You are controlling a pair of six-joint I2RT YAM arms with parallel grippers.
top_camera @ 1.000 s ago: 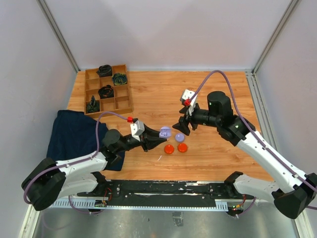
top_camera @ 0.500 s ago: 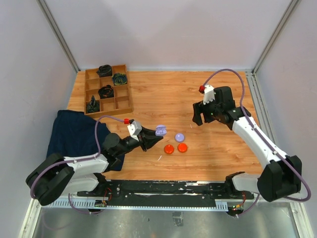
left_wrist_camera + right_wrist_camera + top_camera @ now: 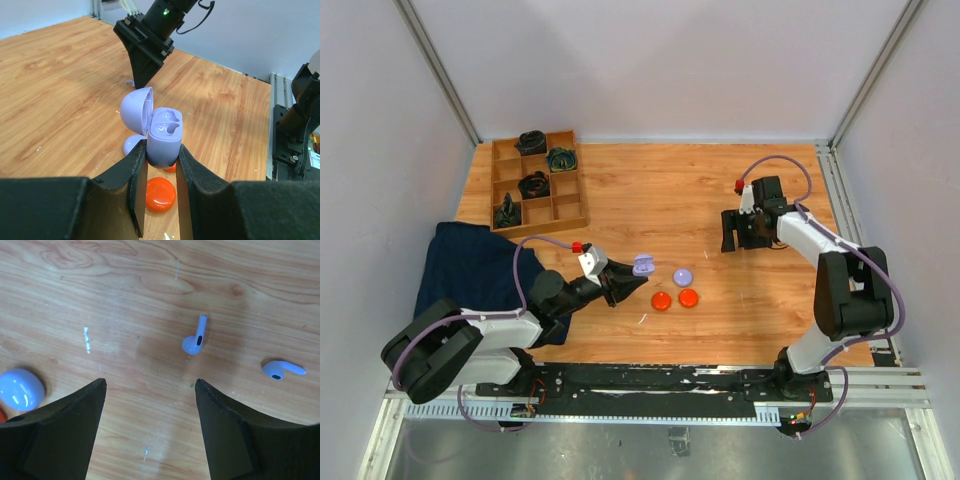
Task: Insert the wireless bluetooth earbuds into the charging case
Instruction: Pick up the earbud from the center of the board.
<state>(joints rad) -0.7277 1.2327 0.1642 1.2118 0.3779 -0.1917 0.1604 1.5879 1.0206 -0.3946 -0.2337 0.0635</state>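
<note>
My left gripper (image 3: 161, 152) is shut on the lavender charging case (image 3: 164, 136), held up off the table with its lid hinged open and its two sockets showing. From above, the case (image 3: 642, 265) sits at the tip of the left gripper (image 3: 625, 277), just left of the discs. Two lavender earbuds lie on the wood: one (image 3: 195, 340) just ahead of my open right gripper (image 3: 151, 382), the other (image 3: 282, 370) further to the right. Nothing is between the right fingers. The right gripper (image 3: 732, 240) hangs over the right half of the table.
A lavender disc (image 3: 683, 276) and two orange-red discs (image 3: 662, 300) (image 3: 689, 297) lie below the case. A wooden tray (image 3: 570, 205) with black coiled bundles stands at the back left. A dark blue cloth (image 3: 470, 275) lies by the left arm.
The right arm has drawn back from the middle to the right side of the table, its gripper still open. The left gripper has kept the case, shifting only slightly.
</note>
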